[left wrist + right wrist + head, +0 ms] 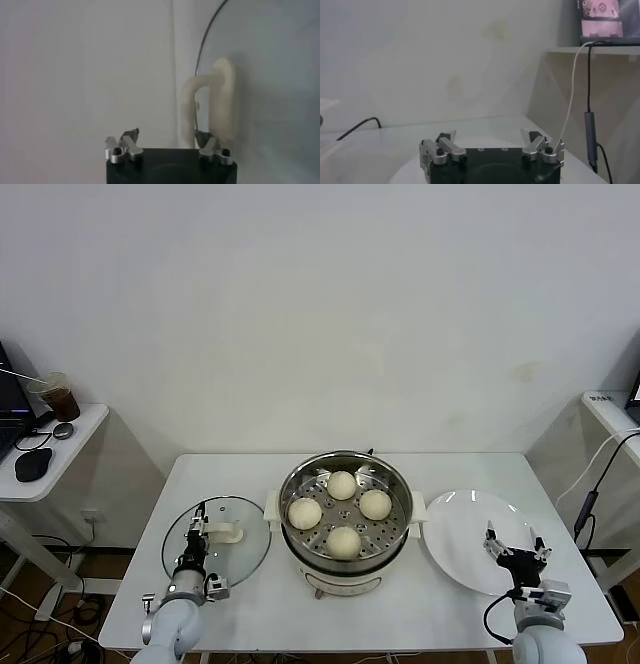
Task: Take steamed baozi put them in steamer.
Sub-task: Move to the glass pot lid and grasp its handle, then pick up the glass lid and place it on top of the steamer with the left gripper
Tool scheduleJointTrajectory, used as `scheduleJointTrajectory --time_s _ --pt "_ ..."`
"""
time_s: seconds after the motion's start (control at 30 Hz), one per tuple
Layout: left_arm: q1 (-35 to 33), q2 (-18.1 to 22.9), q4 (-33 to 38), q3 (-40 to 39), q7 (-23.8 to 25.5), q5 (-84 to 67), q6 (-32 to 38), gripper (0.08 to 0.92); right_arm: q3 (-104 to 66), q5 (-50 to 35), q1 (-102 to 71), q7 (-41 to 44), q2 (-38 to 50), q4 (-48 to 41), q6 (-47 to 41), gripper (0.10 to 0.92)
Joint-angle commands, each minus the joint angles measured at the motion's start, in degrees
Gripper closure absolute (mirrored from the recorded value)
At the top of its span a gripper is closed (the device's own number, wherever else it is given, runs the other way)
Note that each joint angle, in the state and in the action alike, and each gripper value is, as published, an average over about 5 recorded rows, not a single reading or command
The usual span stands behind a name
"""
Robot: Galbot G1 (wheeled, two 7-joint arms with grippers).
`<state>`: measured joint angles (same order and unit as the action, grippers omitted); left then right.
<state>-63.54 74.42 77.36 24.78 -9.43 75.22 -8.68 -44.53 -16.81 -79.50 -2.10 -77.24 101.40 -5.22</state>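
With four baozi [342, 485] in the steamer [345, 556], the part-open, empty left gripper [198, 527] should centre squarely on the lid handle [210, 102]; the right gripper [516, 551] waits wide open.

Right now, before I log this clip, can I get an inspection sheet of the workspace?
Surface: white rectangular table, no spills seen.
Job's things: four round cream-white baozi sit on the perforated tray inside the shiny steel steamer; flat white plate bears no baozi.
Clutter: round glass lid with white handle lies left of the steamer.
Grippers: left gripper over the lid, its fingers apart beside the handle; right gripper open over the plate.
Cables: white cable and black cable at right.
Surroundings: white wall; side table with black mouse and cup.
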Motion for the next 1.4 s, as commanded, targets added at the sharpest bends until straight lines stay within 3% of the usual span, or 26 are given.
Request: scheduleJointTrajectory --time_s 0.03,0.27,0.47,0.6,0.73,0.97,1.2,1.4 --pt "-0.08 0.52 0.21 0.86 -0.49 -0.47 -0.31 0.498 0.06 0.32 0.03 0.01 0.03 0.72 -0.33 0.203" --pt "-2.31 1.43 6.7 1.98 1.59 -1.17 -5.59 0.705 0.16 0.94 -0.11 0.04 -0.27 1.75 -0.87 0.203" --pt "-5.02 1.51 16.71 1.49 4.51 -0.84 -16.85 0.825 0.07 1.17 -0.41 -0.03 -0.65 2.64 -1.76 0.203" --pt "-5.35 2.79 23.29 0.97 10.14 5.45 -26.18 0.827 -0.74 0.93 -0.98 0.04 -1.08 4.0 -3.28 0.203" --pt "-4.71 6.78 28.39 2.6 15.06 13.05 -30.44 0.827 -1.41 0.99 -1.65 0.1 -1.7 4.91 -4.14 0.203" --pt "-4.51 8.02 34.69 1.97 20.38 16.93 -30.94 0.827 -1.39 1.18 -2.61 0.2 -1.48 5.47 -4.22 0.203" --pt "-4.91 9.48 40.18 -3.13 25.97 18.84 -30.93 0.827 -1.57 1.44 -3.35 0.2 -1.49 5.48 -4.08 0.203" --pt "-4.53 11.28 41.76 -9.05 27.61 20.97 -30.91 0.827 -2.01 1.49 -3.38 0.3 -1.45 5.06 -4.0 0.203"
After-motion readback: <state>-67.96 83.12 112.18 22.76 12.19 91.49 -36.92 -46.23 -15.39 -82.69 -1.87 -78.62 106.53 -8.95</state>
